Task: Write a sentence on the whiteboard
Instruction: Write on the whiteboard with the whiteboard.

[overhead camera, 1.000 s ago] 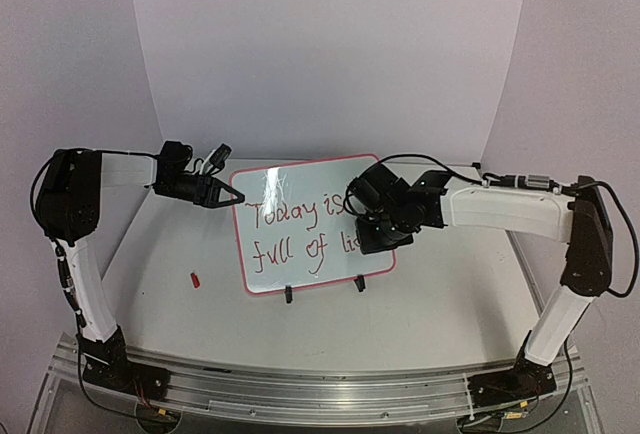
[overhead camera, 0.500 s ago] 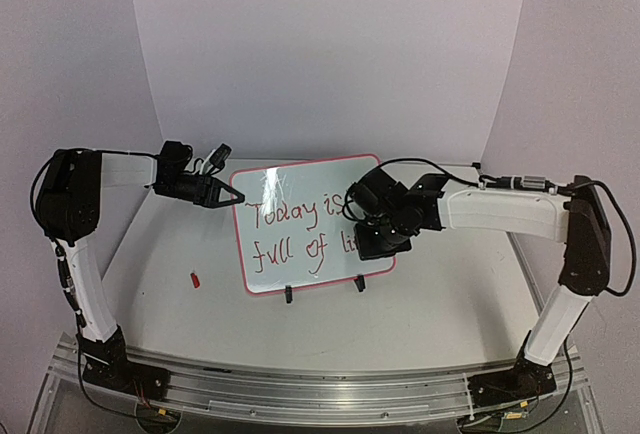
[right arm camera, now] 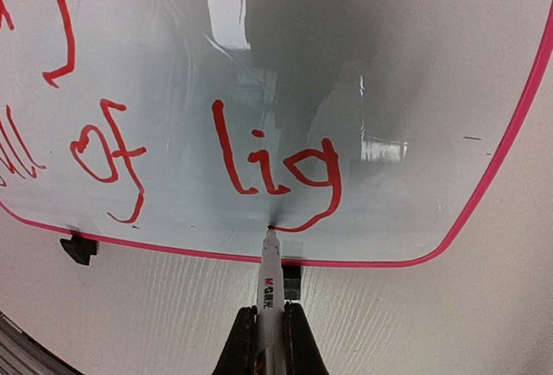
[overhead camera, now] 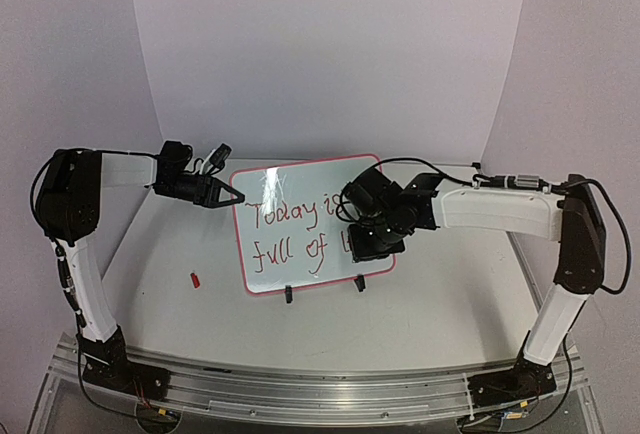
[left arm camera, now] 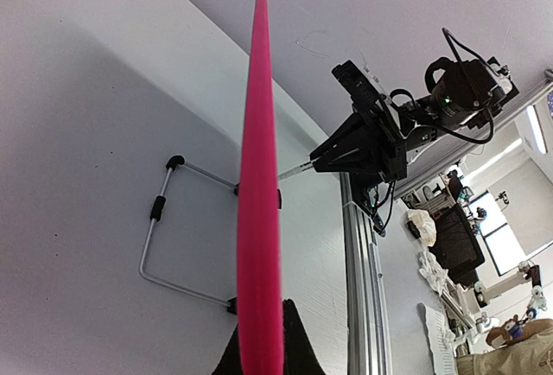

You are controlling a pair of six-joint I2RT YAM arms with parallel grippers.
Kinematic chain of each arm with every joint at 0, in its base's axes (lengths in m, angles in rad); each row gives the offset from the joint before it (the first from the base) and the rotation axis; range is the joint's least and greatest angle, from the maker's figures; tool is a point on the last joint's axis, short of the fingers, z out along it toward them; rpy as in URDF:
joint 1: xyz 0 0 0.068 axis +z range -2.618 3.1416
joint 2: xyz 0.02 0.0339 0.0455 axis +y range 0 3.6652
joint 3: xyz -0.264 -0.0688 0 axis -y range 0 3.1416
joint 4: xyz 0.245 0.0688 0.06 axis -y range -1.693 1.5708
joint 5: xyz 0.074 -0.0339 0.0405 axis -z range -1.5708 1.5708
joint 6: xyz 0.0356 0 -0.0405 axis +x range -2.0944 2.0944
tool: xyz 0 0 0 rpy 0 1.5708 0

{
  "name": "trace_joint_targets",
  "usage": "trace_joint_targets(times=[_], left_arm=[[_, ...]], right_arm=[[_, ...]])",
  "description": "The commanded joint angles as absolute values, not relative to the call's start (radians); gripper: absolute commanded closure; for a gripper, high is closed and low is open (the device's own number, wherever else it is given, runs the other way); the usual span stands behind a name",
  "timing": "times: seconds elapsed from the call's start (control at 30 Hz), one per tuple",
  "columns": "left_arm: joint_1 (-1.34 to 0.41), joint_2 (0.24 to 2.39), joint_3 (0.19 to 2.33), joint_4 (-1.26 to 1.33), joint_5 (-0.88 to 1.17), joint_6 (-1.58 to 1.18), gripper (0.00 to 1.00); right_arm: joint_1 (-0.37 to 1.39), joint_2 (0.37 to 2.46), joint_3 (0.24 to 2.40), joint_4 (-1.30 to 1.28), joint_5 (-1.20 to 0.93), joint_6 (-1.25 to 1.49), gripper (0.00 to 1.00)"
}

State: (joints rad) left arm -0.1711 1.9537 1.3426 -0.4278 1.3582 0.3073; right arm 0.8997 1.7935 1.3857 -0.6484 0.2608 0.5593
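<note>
Whiteboard [overhead camera: 283,186] upright, pink frame, red writing ends "of lig". Left pincer [overhead camera: 232,195] clamps its edge; right pincer [right arm camera: 263,333] grips marker [right arm camera: 270,284].

the whiteboard [overhead camera: 285,186] is glossy white with a pink-red frame, red handwriting [right arm camera: 278,170] and black clip feet [overhead camera: 288,295]. the marker [right arm camera: 270,276] is white with red-and-black print. marker cap [overhead camera: 196,279] red, table [overhead camera: 450,284] white.

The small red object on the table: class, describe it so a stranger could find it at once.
Start at the big pink-framed whiteboard. Look left of its lower corner, onto the white table. The small red object lies there alone, the only red thing off the board.
</note>
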Motion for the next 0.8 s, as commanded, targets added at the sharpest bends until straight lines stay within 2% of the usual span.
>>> trace_joint_targets(times=[0.0,0.33,0.77], left_arm=[[-0.202,1.997,1.348,-0.442,1.230,0.380,1.00],[-0.202,2.005,1.353,-0.448,1.229,0.383,1.00],[-0.202,2.003,1.356,-0.449,1.226,0.383,1.00]], right_arm=[[0.891,1.772,1.399,-0.558,0.280,0.555,1.00],[0.890,1.588,1.327,-0.575,0.173,0.549,1.00],[0.832,1.589,1.355,-0.573,0.373,0.502,1.00]])
